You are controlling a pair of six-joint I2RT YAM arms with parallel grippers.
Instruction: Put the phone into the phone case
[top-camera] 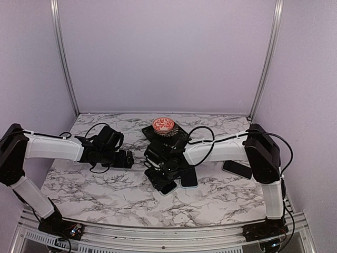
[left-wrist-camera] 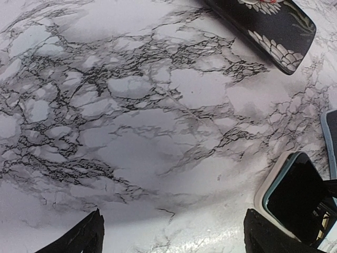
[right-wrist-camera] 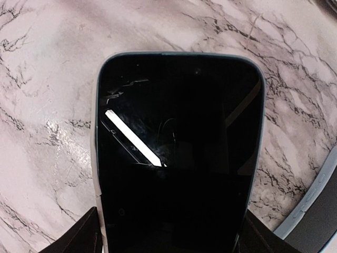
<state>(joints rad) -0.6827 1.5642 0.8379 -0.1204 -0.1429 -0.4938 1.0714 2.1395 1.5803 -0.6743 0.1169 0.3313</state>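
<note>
The phone [right-wrist-camera: 179,142] lies flat on the marble table [top-camera: 105,184], its black screen up, with a pale rim around it. My right gripper [right-wrist-camera: 171,232] straddles its near end, one finger pressed against each long side, so it is shut on the phone. From above, that gripper [top-camera: 163,176] sits low over the phone [top-camera: 168,185]. A flat piece with a pale blue rim, which looks like the phone case [right-wrist-camera: 316,211], lies just to the phone's right. My left gripper [left-wrist-camera: 174,232] hangs open over bare marble, left of the phone [left-wrist-camera: 295,197], with nothing between its fingers.
A dark flowered tray [top-camera: 160,134] with a red-and-white bowl on it lies at the back centre and also shows in the left wrist view [left-wrist-camera: 274,26]. Another dark phone-like slab [top-camera: 237,169] rests under the right arm. Metal frame posts stand at the back corners.
</note>
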